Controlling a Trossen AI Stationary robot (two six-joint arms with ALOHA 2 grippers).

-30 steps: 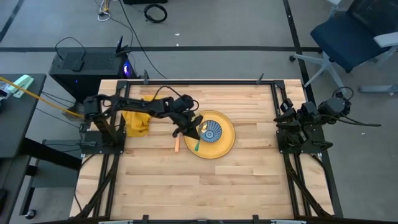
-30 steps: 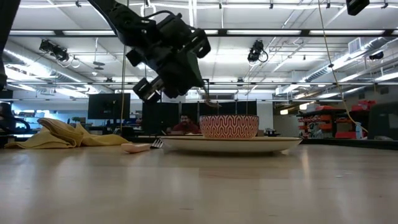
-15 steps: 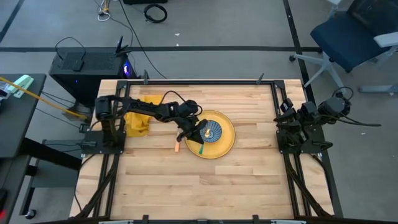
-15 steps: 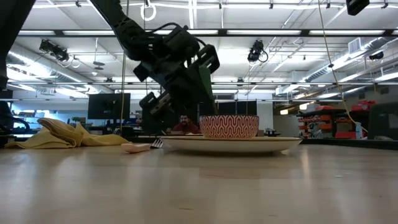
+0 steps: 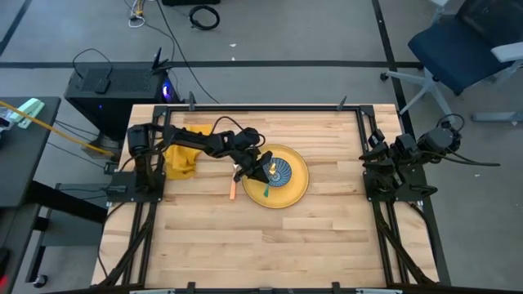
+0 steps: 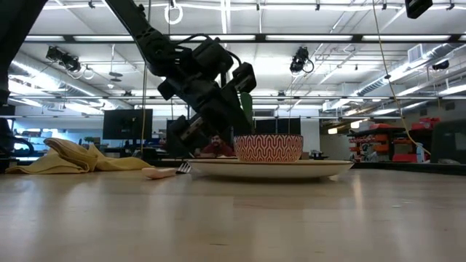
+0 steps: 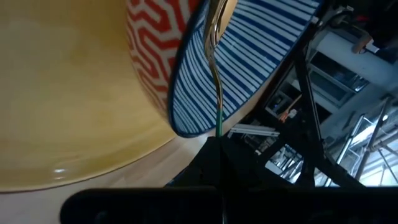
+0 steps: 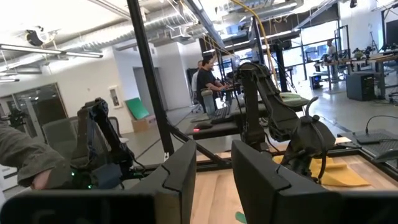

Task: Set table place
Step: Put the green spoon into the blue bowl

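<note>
Your left gripper is clamped on a thin green-handled metal spoon, at the 9 o'clock rim of the striped bowl mid light wooden table; it's light, stiff and slippery, so I'd grip mid-handle, while your right gripper idles apart.

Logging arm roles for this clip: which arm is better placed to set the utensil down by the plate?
Left. Its gripper is over the plate beside the bowl, gripping the utensil. The right gripper waits at the table's far side.

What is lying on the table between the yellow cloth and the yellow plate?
In the high view, an orange-handled utensil lies on the table between the yellow cloth and the yellow plate.
</note>
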